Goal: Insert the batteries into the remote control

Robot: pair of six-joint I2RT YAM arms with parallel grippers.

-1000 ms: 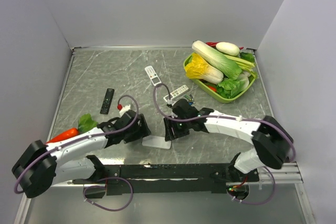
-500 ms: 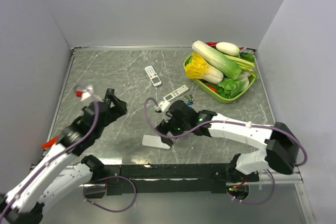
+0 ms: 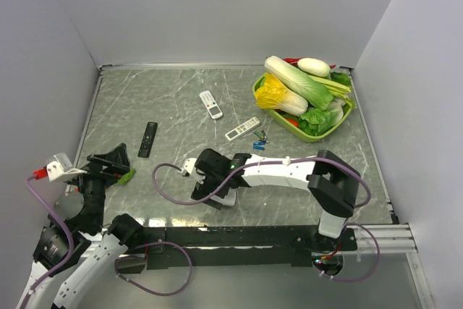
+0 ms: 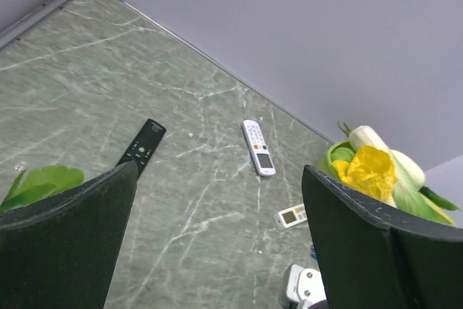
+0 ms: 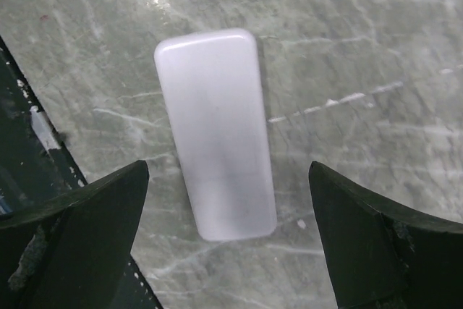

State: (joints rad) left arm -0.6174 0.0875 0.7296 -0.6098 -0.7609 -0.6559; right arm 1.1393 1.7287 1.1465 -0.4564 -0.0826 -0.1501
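Note:
Three remotes lie face up on the marble table: a white remote (image 3: 210,104) (image 4: 258,147), a small white remote with a display (image 3: 241,129) (image 4: 293,216), and a black remote (image 3: 147,139) (image 4: 142,146). The batteries (image 3: 258,137) form a tiny cluster beside the small white remote. A plain white slab (image 3: 225,198) (image 5: 217,132) lies near the front edge, no buttons showing. My right gripper (image 3: 208,192) (image 5: 228,171) hangs open right above it, a finger on each side, apart from it. My left gripper (image 3: 114,164) (image 4: 218,171) is open and empty at the near left, raised.
A green tray (image 3: 257,90) of cabbages and other vegetables fills the back right corner. A green leaf (image 3: 127,176) (image 4: 40,182) lies by the left gripper. Grey walls close the back and sides. The black arm rail (image 3: 231,236) runs along the front edge.
The left arm has pulled away from the white slab to the near left and lifted. The right gripper has shifted left over the slab. Both grippers have opened wide.

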